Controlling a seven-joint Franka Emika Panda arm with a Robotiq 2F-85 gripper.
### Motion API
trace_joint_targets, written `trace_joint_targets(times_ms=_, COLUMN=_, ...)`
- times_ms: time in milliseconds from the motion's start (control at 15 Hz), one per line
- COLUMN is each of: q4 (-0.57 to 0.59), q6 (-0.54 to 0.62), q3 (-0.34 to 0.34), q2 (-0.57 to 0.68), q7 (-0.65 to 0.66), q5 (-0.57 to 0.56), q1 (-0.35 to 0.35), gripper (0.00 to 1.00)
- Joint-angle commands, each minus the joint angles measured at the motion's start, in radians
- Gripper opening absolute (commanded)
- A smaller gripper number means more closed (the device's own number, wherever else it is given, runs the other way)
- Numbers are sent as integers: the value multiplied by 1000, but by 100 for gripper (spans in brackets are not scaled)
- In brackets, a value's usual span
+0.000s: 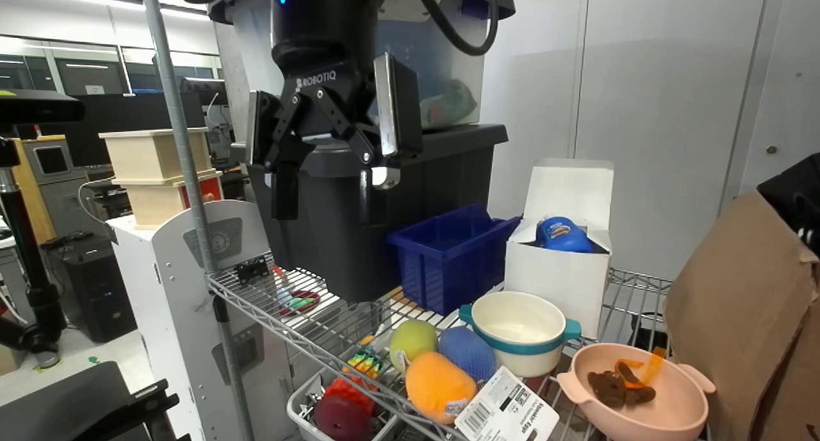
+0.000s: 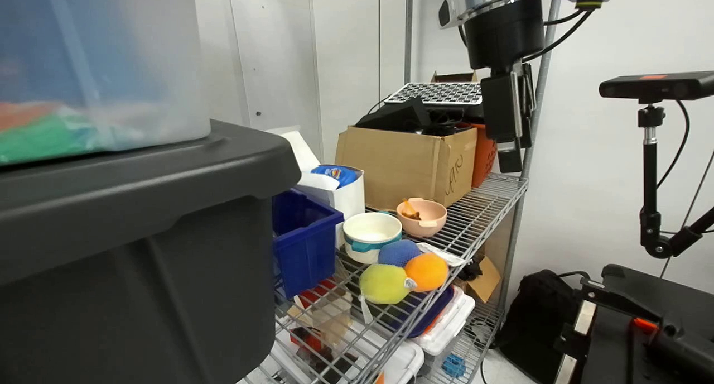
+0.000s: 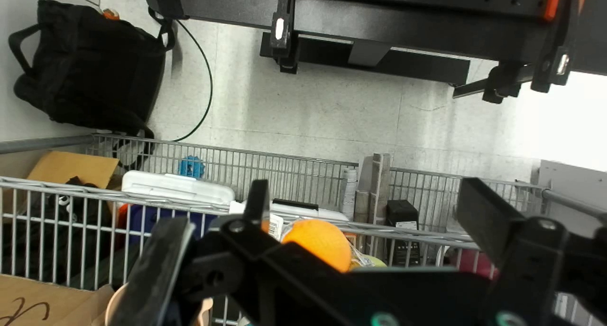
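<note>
My gripper (image 1: 328,200) hangs open above the wire shelf, fingers pointing down and nothing between them. In the wrist view the jaws stand wide, and an orange ball (image 3: 322,240) shows beyond and below them, partly hidden by a finger linkage. Clustered on the shelf are that orange ball (image 1: 439,386), a green ball (image 1: 413,341) and a blue ball (image 1: 467,354). Behind them sits a cream pot with a teal band (image 1: 528,363). A pink bowl (image 1: 592,396) holds a brown plush (image 1: 618,390) with orange ribbon. A white label card (image 1: 506,409) lies by the balls.
A dark tote (image 2: 195,294) bearing a clear bin stands at one shelf end. Beside it are a blue bin (image 1: 442,277) and an open white box (image 1: 554,284) with a blue item. A cardboard box (image 2: 390,161) and a metal post (image 1: 186,133) also stand close.
</note>
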Motion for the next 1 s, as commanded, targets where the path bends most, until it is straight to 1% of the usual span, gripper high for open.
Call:
trace_joint_targets(times_ms=0, q4=2, q6=-2, q3=-4, q2=0, q7=0, q5=1, q1=5, gripper=100)
trace_joint_targets(times_ms=200, q4=12, q6=-4, q3=-10, q2=6, q7=-6, q5=3, q1=-2, gripper=100)
trace_joint_targets(times_ms=333, q4=47, q6=-55, q3=-15, q2=24, q7=1, q5=4, q1=-6, gripper=100)
trace_joint_targets(times_ms=400, q4=55, q6=-60, q3=-19, q2=30, q7=10, q5=4, q1=-9, gripper=100)
trace_joint_targets(times_ms=667, q4=66, q6=-34, q3=-36, q2=44, q7=35, q5=9, q1=-19, gripper=100)
trace_joint_targets(times_ms=933, q4=103, q6=-28, q3=-42, q2=88, q7=60, q5=23, q1=-22, gripper=100)
